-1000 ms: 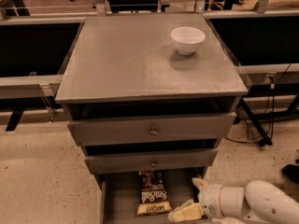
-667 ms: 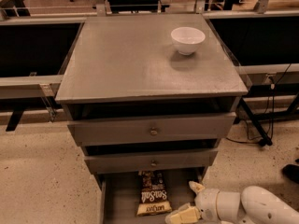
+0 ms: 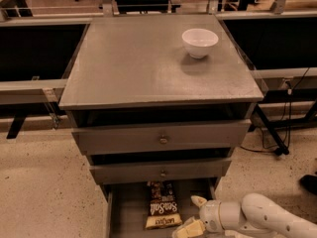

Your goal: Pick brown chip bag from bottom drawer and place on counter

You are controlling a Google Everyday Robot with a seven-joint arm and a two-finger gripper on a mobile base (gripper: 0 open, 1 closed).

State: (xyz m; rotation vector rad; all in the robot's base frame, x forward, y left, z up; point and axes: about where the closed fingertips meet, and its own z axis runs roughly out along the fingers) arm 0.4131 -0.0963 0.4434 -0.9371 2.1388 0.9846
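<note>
Brown chip bag lies flat on the floor of the bottom drawer, about midway between the side walls, not yet lifted. The drawer is pulled out toward you, which is why the bag shows at all; its far end runs into shadow under the front of the knobbed drawer above, so you likely have little headroom back there. Long axis runs front to back along the drawer's pull direction: dark end points inward toward the cabinet, tan band end points out toward the open front, white lettering runs along the length. Your tool sits low at the bag's right, inside the drawer's front right corner, coming in from the right on the white arm. Fingers are spread wide with nothing between them; the nearer one is just beside the tan end's corner, and I cannot tell whether it touches. My read: your fingers are spread front to back, along the bag's long axis, and nearly the whole bag is clear of the overhang. The surface on top carries a white bowl at the back right; left and front look like the better spot to set down.
</note>
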